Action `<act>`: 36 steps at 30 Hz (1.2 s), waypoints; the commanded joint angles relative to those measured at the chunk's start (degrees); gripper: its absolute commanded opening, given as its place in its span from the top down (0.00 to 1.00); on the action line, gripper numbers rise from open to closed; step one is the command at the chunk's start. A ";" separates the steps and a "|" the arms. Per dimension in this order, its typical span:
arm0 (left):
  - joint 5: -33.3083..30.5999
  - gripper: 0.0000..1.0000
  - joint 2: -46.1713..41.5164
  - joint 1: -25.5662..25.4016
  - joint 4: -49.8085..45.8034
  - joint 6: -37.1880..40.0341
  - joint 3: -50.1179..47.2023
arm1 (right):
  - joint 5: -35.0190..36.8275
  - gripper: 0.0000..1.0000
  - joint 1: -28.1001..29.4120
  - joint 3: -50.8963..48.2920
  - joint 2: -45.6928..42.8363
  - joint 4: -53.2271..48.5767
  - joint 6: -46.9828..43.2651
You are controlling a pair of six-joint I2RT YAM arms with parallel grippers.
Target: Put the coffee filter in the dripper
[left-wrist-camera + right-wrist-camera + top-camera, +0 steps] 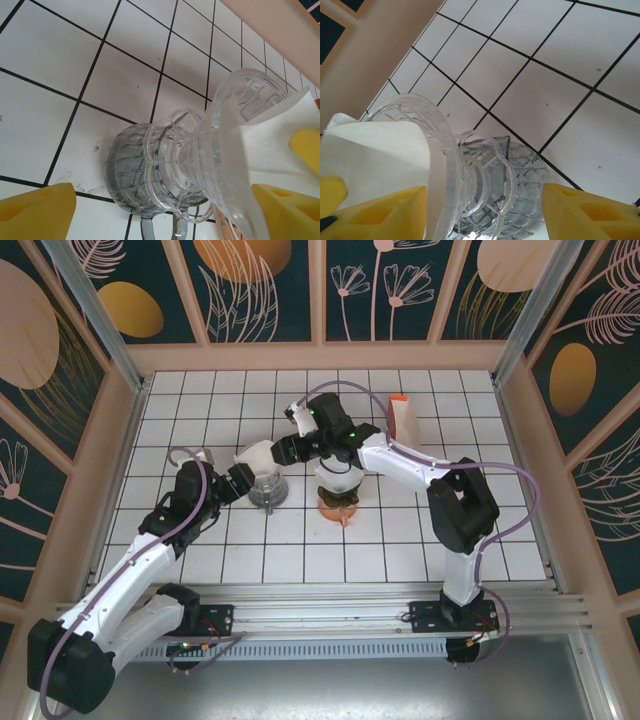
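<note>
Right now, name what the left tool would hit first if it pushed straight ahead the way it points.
Most likely the clear glass dripper: it lies dead ahead of the left tool, framed by its open fingers, though depth is hard to judge.

no writing, label, brand, number or sign is legible on any object or surface here.

The dripper stands mid-table, the coffee filter partly in its mouth. Another vessel sits at its 3 o'clock. A pack stands at 2 o'clock, farther back.
</note>
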 commanded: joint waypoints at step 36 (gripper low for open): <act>-0.71 0.08 -1.65 0.37 0.07 -0.46 0.99 | 9.61 0.32 4.28 -6.65 -7.89 1.44 -2.34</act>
